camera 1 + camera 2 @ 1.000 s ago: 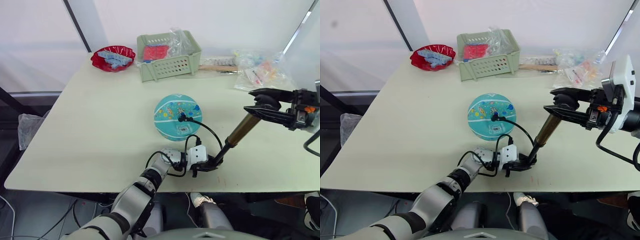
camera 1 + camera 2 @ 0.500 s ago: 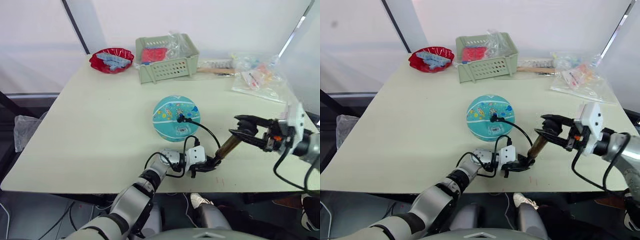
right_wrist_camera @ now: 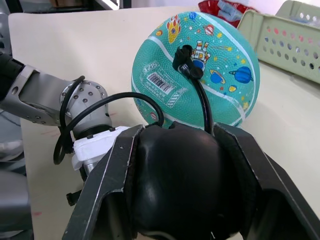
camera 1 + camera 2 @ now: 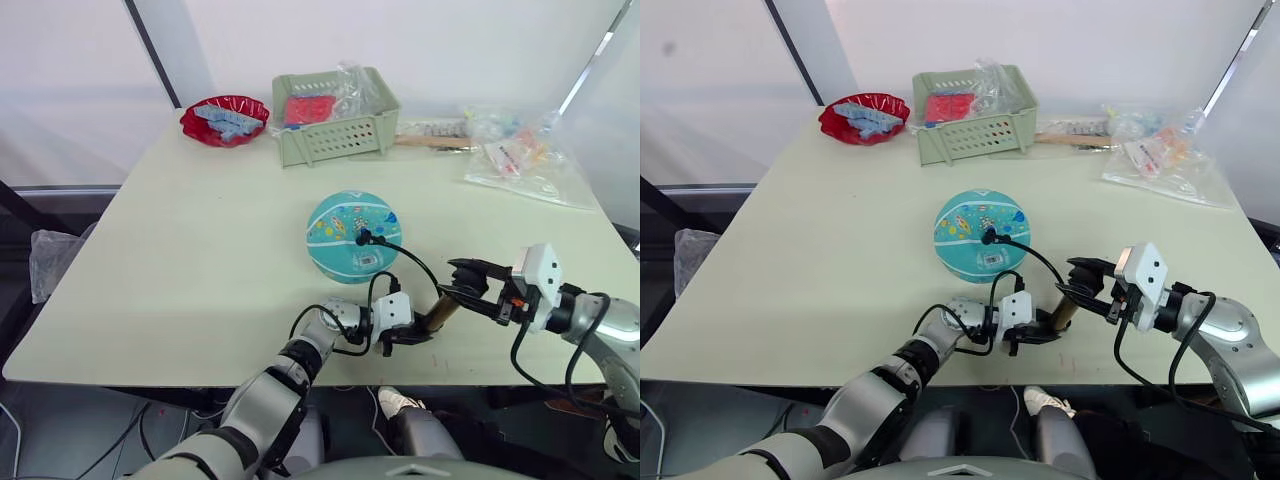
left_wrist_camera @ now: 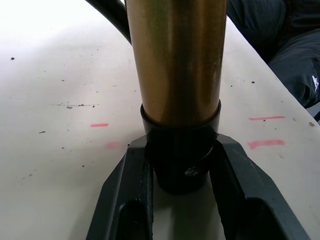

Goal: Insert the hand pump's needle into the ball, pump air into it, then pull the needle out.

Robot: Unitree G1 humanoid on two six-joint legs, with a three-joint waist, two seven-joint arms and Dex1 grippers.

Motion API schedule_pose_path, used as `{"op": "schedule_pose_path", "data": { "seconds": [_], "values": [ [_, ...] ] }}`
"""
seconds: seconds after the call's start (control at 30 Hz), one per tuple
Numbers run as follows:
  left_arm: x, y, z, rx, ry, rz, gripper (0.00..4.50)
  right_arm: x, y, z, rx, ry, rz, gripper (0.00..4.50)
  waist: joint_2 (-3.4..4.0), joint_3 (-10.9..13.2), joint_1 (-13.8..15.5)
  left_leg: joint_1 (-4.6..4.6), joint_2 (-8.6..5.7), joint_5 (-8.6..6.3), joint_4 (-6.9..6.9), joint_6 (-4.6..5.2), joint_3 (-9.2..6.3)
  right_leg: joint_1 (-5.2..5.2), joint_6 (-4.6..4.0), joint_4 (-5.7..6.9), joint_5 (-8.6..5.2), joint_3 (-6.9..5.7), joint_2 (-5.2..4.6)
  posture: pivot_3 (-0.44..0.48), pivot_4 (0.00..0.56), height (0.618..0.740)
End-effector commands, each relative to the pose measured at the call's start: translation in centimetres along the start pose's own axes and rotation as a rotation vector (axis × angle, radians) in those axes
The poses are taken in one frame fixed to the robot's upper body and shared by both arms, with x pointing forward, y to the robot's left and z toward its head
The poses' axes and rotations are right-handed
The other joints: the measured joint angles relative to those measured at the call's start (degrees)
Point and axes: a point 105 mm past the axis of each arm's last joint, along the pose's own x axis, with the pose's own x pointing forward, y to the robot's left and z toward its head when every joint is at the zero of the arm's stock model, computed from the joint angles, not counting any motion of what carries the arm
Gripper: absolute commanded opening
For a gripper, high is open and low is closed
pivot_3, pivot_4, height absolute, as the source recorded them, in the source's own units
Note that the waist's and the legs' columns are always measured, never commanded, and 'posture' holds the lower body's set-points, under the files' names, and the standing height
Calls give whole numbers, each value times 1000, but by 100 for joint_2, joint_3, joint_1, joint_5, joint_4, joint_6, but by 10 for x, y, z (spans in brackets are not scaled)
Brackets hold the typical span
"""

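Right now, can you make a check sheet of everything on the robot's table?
Surface: pale green table, faint red marks near the front edge.
Job's things: teal rubber ball with hose fitting plugged in; brass-gold hand pump leaning.
Clutter: red bowl, green slotted basket, plastic bags.
Grippers: left gripper clamps the pump's base; right gripper clamps its black handle.
Cables: thin black hose.
Surroundings: white curtain behind.
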Motion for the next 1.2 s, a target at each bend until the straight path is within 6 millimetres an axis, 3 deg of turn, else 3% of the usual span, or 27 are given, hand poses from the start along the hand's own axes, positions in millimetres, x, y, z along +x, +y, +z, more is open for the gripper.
{"op": "schedule_pose_path", "data": {
  "seconds": [0.03,0.43,0.7,0.87,1.07,1.2],
  "values": [
    [-15,-40,-56,-140,192,-112,1081,-18,-21,34,-62,-33,-73,1668,11,15,16,-2,-1,0,0,0,-1,-1,0,0,0,0,-1,0,150,736],
    [-15,-40,-56,-139,190,-117,1081,-56,-38,120,-162,-87,-98,1668,38,73,28,-19,-8,0,4,0,-3,-10,2,-4,0,-4,-8,0,150,736],
    [-15,-39,-55,-137,191,-118,1081,-65,-40,144,-183,-103,-112,1668,45,78,27,-44,-8,0,7,0,-6,-31,4,-6,1,-7,-9,0,150,736],
    [-15,-39,-55,-137,190,-119,1081,-56,-36,119,-139,-41,-91,1668,43,74,26,-47,-8,0,10,1,-11,-31,4,-6,1,-11,-8,0,150,736],
    [-15,-39,-55,-136,189,-114,1081,-31,-21,45,-15,53,-46,1668,-12,15,-8,-42,0,0,9,0,-30,-23,2,-6,1,-31,3,0,150,736],
    [-15,-38,-55,-137,190,-111,1081,-20,-13,15,12,68,-36,1668,-17,13,-19,0,6,0,6,0,-30,12,-2,-3,-1,-28,2,0,150,736]
  ]
}}
